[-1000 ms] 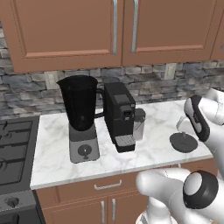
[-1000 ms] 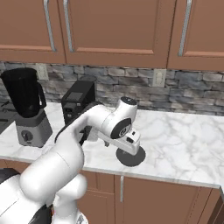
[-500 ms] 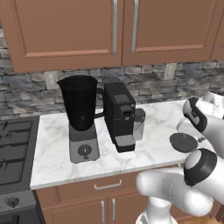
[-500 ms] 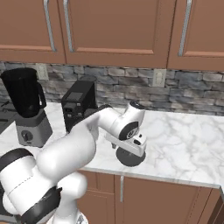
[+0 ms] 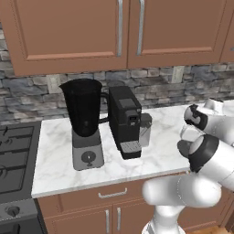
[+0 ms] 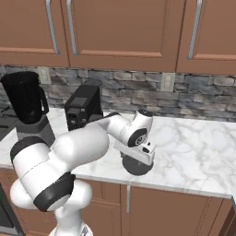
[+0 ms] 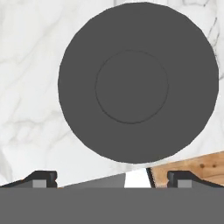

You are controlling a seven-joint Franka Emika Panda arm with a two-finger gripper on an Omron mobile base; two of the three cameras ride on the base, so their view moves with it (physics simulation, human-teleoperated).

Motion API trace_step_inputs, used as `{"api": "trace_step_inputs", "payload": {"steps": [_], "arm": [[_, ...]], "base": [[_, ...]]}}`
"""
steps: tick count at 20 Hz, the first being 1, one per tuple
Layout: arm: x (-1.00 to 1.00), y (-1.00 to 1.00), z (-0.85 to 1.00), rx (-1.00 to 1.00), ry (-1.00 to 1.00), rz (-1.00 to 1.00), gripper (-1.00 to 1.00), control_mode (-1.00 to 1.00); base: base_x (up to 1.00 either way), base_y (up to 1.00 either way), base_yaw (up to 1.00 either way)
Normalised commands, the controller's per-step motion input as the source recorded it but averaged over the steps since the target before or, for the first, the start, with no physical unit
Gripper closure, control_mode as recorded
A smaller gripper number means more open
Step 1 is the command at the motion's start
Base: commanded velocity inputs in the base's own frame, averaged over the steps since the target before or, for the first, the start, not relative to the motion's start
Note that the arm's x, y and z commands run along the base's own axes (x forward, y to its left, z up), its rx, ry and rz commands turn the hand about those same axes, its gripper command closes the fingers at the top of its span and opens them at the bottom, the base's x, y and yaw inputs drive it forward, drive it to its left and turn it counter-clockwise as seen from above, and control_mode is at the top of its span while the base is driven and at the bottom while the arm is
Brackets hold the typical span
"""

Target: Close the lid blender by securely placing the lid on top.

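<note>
Lid [image 7: 138, 83]: flat round dark grey disc with a fainter inner ring. It lies broad face up on the marble counter [image 6: 193, 147], near the counter's front edge. Being round, it has no long axis; its flat face is turned straight at the pincer above it. In the right base view it [image 6: 137, 167] shows as a dark rim directly under the hand. In the left base view a sliver [image 5: 183, 147] peeks out beside the arm.

Pincer [image 7: 109, 178]: poised directly over the lid, pointing down at it. The two dark fingertips [image 7: 41, 178] stand spread wide apart, released, gripping nothing. Both tips sit beyond the disc's outline, apart from it.

Blender [image 5: 85, 122]: tall dark translucent jar on a boxy grey base with a round knob. It stands upright, long axis vertical, mouth open to the top. Its handle points toward the coffee machine. It stands well apart from the pincer, far along the counter on the other side of the coffee machine. In the right base view it [image 6: 26, 107] stands at the far left.

Coffee machine [image 5: 124, 119]: black and boxy, just beside the blender, standing between the blender and the pincer.

Stovetop [image 5: 13, 160]: dark, beyond the blender, farthest from the pincer.

Upper cabinets [image 6: 120, 32]: brown wood, above a grey stone backsplash [image 6: 203, 94].
</note>
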Motion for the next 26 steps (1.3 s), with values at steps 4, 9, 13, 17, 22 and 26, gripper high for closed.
{"api": "trace_step_inputs", "payload": {"steps": [4, 9, 13, 17, 22, 26], "arm": [[0.36, -0.09, -0.26, 0.00, 0.07, 0.00, -1.00, -1.00], [0.22, -0.20, -0.19, 0.00, 0.01, 0.00, -1.00, -1.00], [0.20, -0.03, -0.22, -0.02, 0.00, 0.00, -1.00, -1.00], [0.26, 0.02, -0.22, -0.02, 0.00, 0.00, -1.00, -1.00], [0.23, 0.05, -0.35, -0.02, 0.01, 0.00, -1.00, -1.00], [0.13, 0.48, -0.85, -0.15, 0.07, 0.00, 1.00, -1.00]], "base": [[0.00, 0.00, 0.00], [0.00, 0.00, 0.00], [0.00, 0.00, 0.00], [0.00, 0.00, 0.00], [0.00, 0.00, 0.00], [0.00, 0.00, 0.00]]}}
